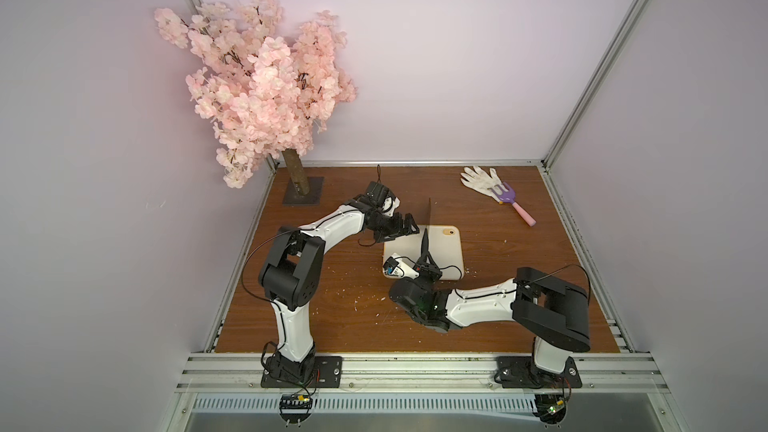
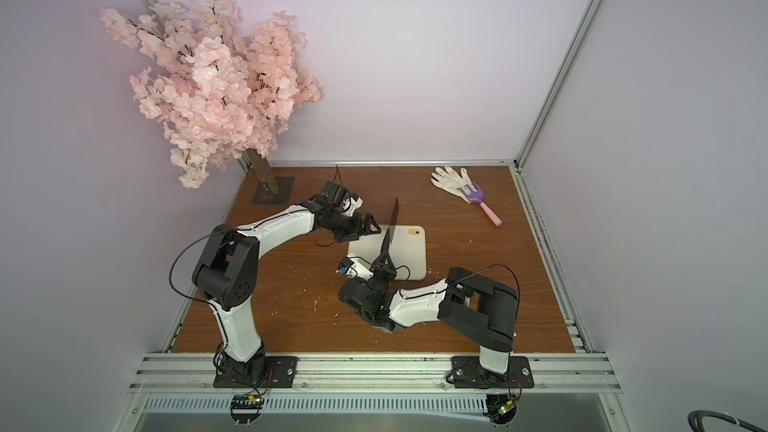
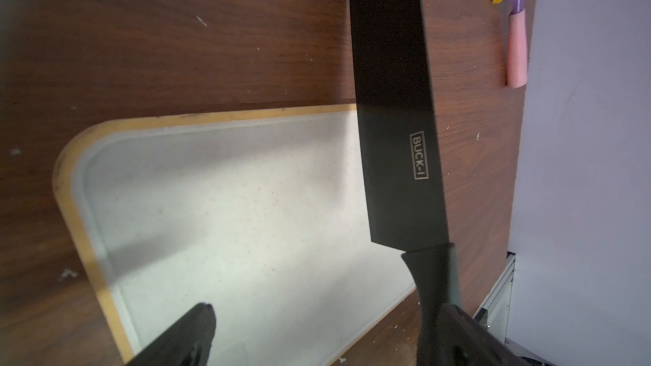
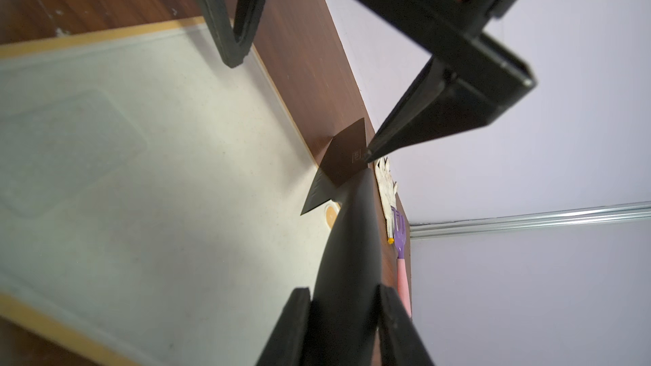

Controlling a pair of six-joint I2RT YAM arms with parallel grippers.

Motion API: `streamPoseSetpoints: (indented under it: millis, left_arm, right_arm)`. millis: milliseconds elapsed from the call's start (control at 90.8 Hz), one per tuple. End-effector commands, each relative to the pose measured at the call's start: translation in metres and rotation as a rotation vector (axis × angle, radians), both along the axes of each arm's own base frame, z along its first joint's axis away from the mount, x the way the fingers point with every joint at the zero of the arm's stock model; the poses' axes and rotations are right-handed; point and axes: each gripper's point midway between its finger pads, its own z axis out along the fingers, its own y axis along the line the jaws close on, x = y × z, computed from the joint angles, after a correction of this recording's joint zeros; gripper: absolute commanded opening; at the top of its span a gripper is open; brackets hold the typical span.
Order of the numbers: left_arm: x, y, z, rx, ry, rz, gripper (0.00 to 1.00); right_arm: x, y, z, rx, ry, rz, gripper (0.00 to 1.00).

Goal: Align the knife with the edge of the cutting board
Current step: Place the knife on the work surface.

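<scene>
Two arms meet over the cutting board (image 1: 446, 255), which lies flat near the middle of the wooden table (image 1: 332, 309). The right gripper (image 1: 426, 263) is clamped on the handle of the knife (image 1: 425, 243) above the board's near edge. It holds the knife raised over the board, blade on edge and pointing toward the far wall.

In both top views the blade is only a thin dark sliver running past the board's far edge. The left wrist view gives what they cannot: the broad black face of the knife (image 3: 398, 135) with a boxed brand mark (image 3: 419, 154) on it. The right wrist view looks along the handle, which is pinched between that gripper's two fingers (image 4: 296, 318).

The left gripper (image 1: 404, 228) hangs at the board's far left corner with its jaws wide apart. From the right wrist view, one of its fingers is over the board and the other's tip is at the blade's face; I cannot tell whether it touches.

The board's orange-ringed hole (image 1: 449, 231) is in its far right corner. At the far right of the table, well apart from the board, a purple fork (image 1: 513, 203) lies with its tines on a white glove (image 1: 478, 179).
</scene>
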Motion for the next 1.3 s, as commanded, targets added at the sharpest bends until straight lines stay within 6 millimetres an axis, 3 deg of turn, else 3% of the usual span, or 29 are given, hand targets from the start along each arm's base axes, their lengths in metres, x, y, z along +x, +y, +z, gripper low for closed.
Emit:
streamPoseSetpoints:
  millis: [0, 297, 539, 738, 903, 1134, 1288]
  left_arm:
    - [0.019, 0.001, 0.039, -0.147, -0.097, 0.033, 1.00]
    - [0.019, -0.014, 0.044, -0.166, -0.114, -0.035, 1.00]
    - [0.019, -0.032, 0.040, -0.044, -0.130, -0.127, 1.00]
    - [0.017, -0.028, 0.006, 0.013, -0.055, -0.125, 1.00]
    - [0.004, -0.023, -0.022, 0.024, 0.019, -0.120, 1.00]
    - [-0.018, -0.035, -0.020, -0.144, 0.046, -0.124, 1.00]
    - [-0.024, -0.030, -0.021, -0.162, 0.048, -0.101, 1.00]
  right_arm:
    - [-0.009, 0.011, -0.016, 0.027, 0.046, 0.062, 0.00]
    - [-0.010, 0.013, -0.021, 0.022, 0.040, 0.080, 0.00]
    - [-0.010, 0.014, -0.023, 0.017, 0.039, 0.090, 0.00]
    - [-0.011, 0.013, -0.023, 0.025, 0.038, 0.091, 0.00]
    - [-0.011, 0.011, -0.021, 0.036, 0.034, 0.090, 0.00]
    - [-0.012, 0.009, -0.017, 0.058, 0.022, 0.088, 0.00]
    - [-0.014, 0.008, -0.015, 0.087, 0.038, 0.091, 0.00]
